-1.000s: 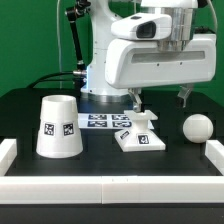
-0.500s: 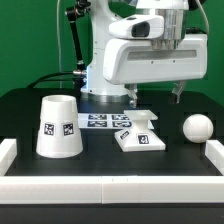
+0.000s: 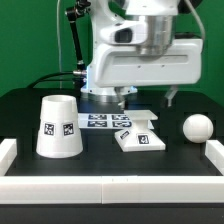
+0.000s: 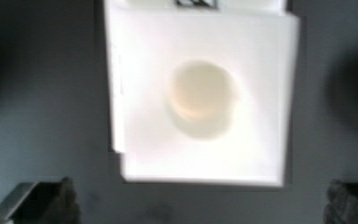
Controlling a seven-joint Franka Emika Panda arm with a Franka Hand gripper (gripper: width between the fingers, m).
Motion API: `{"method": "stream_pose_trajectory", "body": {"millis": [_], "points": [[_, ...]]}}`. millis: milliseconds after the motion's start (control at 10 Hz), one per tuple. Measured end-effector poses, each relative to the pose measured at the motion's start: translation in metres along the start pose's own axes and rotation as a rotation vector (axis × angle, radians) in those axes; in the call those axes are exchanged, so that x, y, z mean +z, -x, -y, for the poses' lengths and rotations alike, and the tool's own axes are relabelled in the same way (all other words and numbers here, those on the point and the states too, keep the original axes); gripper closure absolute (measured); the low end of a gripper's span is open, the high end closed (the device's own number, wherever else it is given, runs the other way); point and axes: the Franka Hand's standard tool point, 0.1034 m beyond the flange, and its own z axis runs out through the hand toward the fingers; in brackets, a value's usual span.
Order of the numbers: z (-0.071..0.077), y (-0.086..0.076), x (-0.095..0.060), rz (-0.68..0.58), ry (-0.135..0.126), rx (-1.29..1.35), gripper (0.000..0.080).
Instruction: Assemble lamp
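Note:
The lamp base (image 3: 141, 137), a flat white square with a short stem and tags, lies on the black table right of centre. In the wrist view the base (image 4: 202, 95) fills the middle, with its stem seen end-on as an oval. My gripper (image 3: 146, 98) hangs above the base, open wide and empty; its dark fingertips (image 4: 34, 200) show at the picture's two corners, and the gripper (image 4: 197, 205) is clear of the base. The tapered shade (image 3: 58, 127) stands mouth down at the exterior view's left. The ball bulb (image 3: 196, 127) rests at the right.
The marker board (image 3: 103, 121) lies flat behind the base, near the robot's foot. A low white rail (image 3: 110, 190) runs along the front edge, with short white blocks at the left (image 3: 7, 151) and right (image 3: 215, 152) sides.
The arm has shifted toward the exterior view's left, bringing the open gripper over the base. The lamp parts have not moved.

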Motion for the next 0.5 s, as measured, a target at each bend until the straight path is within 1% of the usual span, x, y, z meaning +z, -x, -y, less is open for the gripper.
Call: {"method": "stream_pose_trajectory", "body": {"millis": [100, 200, 300, 500], "points": [[-0.0002, 0.0071, 0.005, 0.009, -0.003, -0.005, 0.01], [-0.0005, 0.0108, 0.0063, 0.015, -0.003, -0.004, 0.01], [-0.0049, 0.0072, 0.002, 0.008, -0.001, 0.003, 0.01], [-0.0024, 0.0065, 0.0033, 0.008, -0.001, -0.004, 0.01]]}}
